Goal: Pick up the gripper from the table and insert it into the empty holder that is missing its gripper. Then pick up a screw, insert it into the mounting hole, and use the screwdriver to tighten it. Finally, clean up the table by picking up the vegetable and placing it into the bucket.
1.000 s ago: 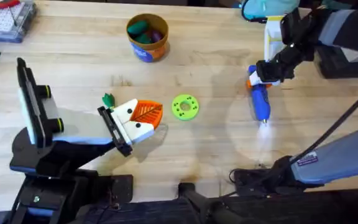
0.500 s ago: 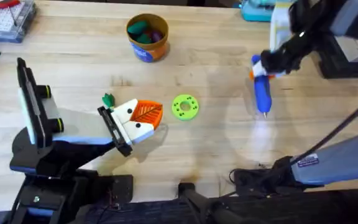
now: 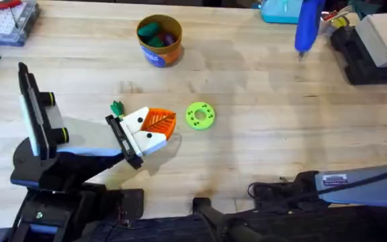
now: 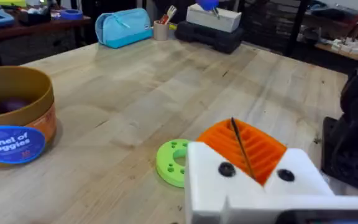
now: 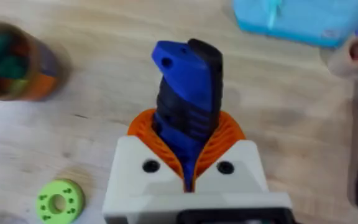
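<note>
The white-based gripper with its orange ribbed finger sits in the black holder at the tip of the pale grey arm. It forms my left gripper, whose orange pads are pressed together with nothing between them. Dark round spots mark the white base; I cannot tell screw from hole. My right gripper is shut on the blue screwdriver, which hangs high at the back right. The small dark green vegetable lies just behind the holder. The bucket stands at the back with toy pieces inside.
A lime-green disc lies right of the orange finger. A tall upright plate with black knobs stands at the left. A parts box is back left; a blue pouch and a black block carrying a white box are back right.
My right gripper has lifted the screwdriver from just above the table at mid right and carried it up toward the back right. Everything on the left has stayed put.
</note>
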{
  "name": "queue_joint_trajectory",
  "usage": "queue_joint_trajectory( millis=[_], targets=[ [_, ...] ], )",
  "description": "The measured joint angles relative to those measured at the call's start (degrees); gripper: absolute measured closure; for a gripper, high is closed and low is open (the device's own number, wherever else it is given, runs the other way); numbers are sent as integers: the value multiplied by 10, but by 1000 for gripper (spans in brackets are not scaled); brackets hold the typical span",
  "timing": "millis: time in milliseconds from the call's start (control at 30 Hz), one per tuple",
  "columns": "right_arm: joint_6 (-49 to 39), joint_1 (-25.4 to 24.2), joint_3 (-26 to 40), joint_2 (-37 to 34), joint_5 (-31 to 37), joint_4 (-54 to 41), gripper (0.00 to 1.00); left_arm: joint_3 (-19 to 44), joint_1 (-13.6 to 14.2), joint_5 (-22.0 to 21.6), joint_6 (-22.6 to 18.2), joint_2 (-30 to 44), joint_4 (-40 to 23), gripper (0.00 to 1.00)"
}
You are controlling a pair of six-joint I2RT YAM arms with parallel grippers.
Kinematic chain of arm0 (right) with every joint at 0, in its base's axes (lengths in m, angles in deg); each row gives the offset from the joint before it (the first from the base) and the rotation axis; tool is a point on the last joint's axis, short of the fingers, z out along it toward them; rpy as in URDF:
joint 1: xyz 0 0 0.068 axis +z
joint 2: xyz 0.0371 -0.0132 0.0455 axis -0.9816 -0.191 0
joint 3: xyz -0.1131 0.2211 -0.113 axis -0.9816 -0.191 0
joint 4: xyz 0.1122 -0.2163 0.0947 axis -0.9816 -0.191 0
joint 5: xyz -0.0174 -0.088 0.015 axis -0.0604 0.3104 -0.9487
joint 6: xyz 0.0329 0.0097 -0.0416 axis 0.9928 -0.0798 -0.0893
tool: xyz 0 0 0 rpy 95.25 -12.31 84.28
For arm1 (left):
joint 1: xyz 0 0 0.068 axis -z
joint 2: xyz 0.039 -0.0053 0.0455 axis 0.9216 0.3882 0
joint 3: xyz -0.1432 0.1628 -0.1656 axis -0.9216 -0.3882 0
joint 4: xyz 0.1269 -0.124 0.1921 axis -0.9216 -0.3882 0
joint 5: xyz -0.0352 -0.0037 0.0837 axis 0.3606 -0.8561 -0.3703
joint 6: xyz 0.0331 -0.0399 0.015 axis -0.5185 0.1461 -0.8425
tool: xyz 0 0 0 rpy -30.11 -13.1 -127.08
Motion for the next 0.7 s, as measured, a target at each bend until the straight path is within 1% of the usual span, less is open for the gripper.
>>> queue_joint_trajectory(
  millis=[100,300,633,700],
  targets=[
    [4,1,34,2,-45,9,975,0,0,0,0,0,0,997],
    [32,24,41,28,-88,61,975,0,0,0,0,0,0,997],
    [61,121,40,105,-108,138,975,0,0,0,0,0,0,997],
    [66,142,31,118,-109,169,975,0,0,0,0,0,0,997]
  ],
)
